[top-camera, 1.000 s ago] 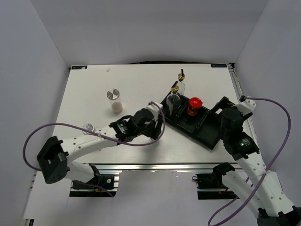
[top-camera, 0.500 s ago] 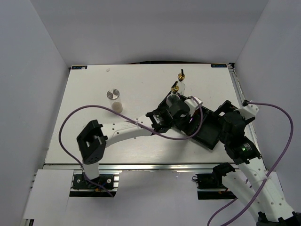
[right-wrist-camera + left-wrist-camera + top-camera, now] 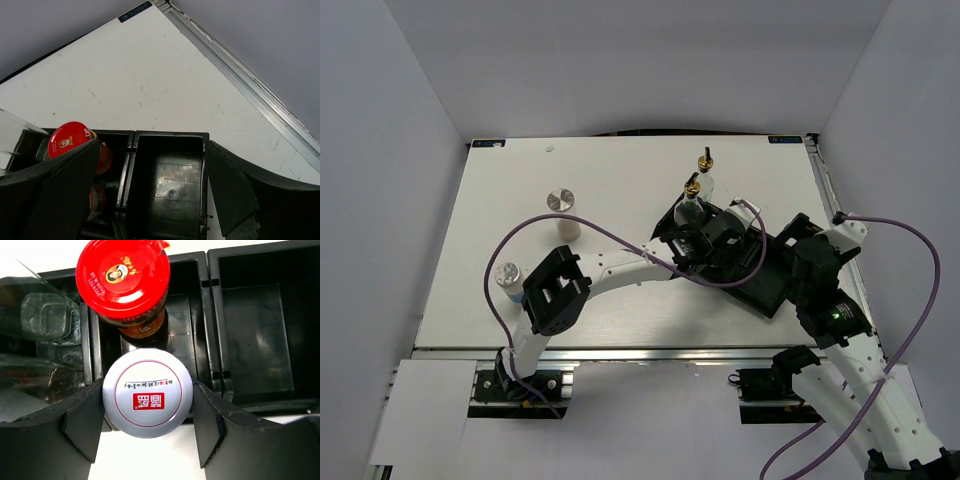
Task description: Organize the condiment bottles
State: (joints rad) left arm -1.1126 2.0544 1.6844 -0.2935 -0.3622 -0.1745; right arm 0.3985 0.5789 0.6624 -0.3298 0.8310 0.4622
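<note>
The left gripper (image 3: pixel 147 415) squeezes the white-lidded jar (image 3: pixel 147 399) from both sides in the middle slot of the black tray (image 3: pixel 250 330). It sits just beside the red-capped jar (image 3: pixel 123 277), likely so both share that slot. The right gripper (image 3: pixel 150 182) is spread wide and holds nothing, hovering well above the tray by the empty end slot.
</note>
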